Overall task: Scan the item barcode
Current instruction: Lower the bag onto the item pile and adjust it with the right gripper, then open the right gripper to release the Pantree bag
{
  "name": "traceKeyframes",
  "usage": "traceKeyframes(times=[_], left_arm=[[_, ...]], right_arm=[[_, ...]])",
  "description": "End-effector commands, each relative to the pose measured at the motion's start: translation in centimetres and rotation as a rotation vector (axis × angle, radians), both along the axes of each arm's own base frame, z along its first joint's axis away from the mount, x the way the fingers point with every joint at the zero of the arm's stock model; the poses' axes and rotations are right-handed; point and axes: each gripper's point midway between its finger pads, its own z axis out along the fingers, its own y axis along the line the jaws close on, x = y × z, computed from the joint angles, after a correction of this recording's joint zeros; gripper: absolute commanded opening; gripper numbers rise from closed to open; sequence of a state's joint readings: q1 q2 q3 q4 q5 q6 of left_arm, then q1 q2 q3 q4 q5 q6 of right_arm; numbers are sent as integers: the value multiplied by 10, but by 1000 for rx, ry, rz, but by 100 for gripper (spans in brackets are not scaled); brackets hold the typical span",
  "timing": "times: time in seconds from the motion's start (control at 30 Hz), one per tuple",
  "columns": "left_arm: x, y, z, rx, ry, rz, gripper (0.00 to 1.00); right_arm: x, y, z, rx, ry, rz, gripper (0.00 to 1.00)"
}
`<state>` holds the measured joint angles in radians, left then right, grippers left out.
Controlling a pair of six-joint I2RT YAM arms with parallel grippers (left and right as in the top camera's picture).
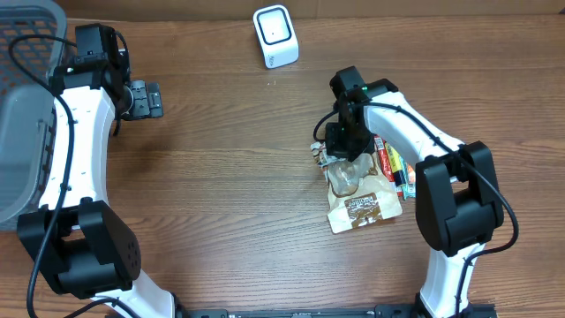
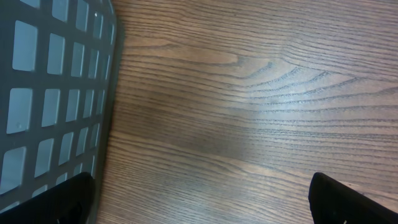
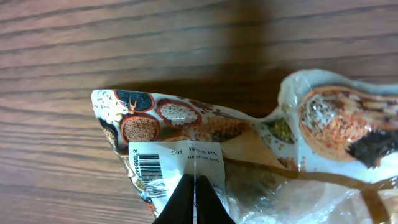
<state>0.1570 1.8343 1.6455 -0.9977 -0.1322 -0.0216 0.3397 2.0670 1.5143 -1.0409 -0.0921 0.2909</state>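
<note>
Right hand (image 3: pixel 194 194) clamped, seemingly on snack packet (image 3: pixel 249 134), barcode (image 3: pixel 147 167) seen only from wrist, left hand (image 1: pixel 148 99) wide.

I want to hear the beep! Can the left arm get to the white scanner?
Probably yes. Only bare table lies between the open left pincer and the white scanner, so nothing looks in the way.

The table (image 1: pixel 229 150) was brown, wood-grained and faintly ridged, with a soft satin sheen (light pooled on it in the left wrist view). The pouch (image 3: pixel 249 134) was glossy, crinkled plastic film, partly clear, bearing a matt white paper-like barcode label (image 3: pixel 171 163). The basket (image 1: pixel 22 132) at the table's left edge was matt grey plastic lattice. The scanner (image 1: pixel 275 35) near the far edge was smooth white plastic.
</note>
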Motion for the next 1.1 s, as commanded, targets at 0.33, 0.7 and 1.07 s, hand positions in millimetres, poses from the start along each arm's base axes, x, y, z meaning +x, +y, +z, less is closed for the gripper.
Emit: traceKeyframes(times=[0.33, 0.7, 1.07], left_arm=[[4, 1, 6, 15, -16, -15, 100], [4, 1, 6, 15, -15, -16, 100], [4, 1, 6, 15, -16, -15, 100]], right_arm=[[22, -14, 52, 5, -164, -27, 43], [22, -14, 52, 5, -162, -28, 100], [22, -14, 52, 5, -162, -28, 100]])
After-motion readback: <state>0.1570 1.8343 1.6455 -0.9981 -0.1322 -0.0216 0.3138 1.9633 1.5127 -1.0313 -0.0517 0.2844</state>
